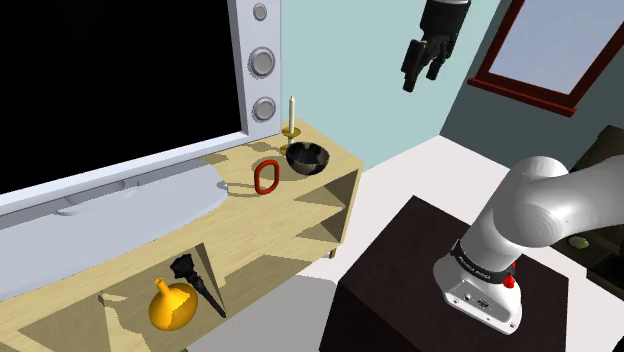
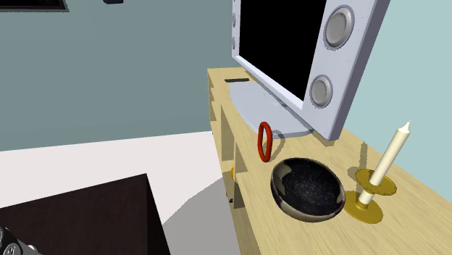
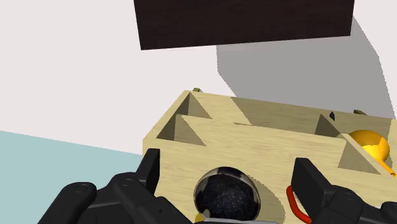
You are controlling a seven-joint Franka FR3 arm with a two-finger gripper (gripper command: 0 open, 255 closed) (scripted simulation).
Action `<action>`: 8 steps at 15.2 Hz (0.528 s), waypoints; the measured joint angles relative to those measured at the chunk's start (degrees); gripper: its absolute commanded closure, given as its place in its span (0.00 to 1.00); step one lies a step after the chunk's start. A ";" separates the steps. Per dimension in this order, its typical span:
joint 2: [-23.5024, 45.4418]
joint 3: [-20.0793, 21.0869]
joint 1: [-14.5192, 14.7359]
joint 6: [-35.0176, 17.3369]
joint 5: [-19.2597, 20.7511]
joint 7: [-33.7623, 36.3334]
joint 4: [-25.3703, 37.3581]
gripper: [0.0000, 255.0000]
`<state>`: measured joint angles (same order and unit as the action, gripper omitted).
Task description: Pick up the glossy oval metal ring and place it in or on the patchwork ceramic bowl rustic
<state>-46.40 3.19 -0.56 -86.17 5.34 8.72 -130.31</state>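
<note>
Ring (image 1: 265,176), red and oval, stands upright on its edge on the pale wooden bench (image 1: 335,165), close to the grey foot (image 1: 130,195) of the big screen. The pincer (image 1: 420,76) hangs high above it, fingers apart, holding nothing. I think a descent a little off-centre can tip the thin ring flat or strike the foot. Beyond the ring sits the dark bowl (image 1: 306,162), and the candle (image 1: 291,112) just behind it can be knocked over during the placing.

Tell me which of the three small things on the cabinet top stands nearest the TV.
The red ring, upright on its edge beside the TV; the bowl and candle sit farther along.
</note>
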 measured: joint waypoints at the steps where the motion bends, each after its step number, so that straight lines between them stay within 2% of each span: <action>1: 0.00 0.00 0.00 0.00 0.00 0.00 0.00 0.00; 5: 3.10 0.62 1.11 -5.49 1.06 -1.77 -2.08 0.00; 8: 7.76 1.11 1.93 -11.59 2.37 -3.47 -3.14 0.00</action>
<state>-38.64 4.31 1.37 -97.76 7.71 5.25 -133.45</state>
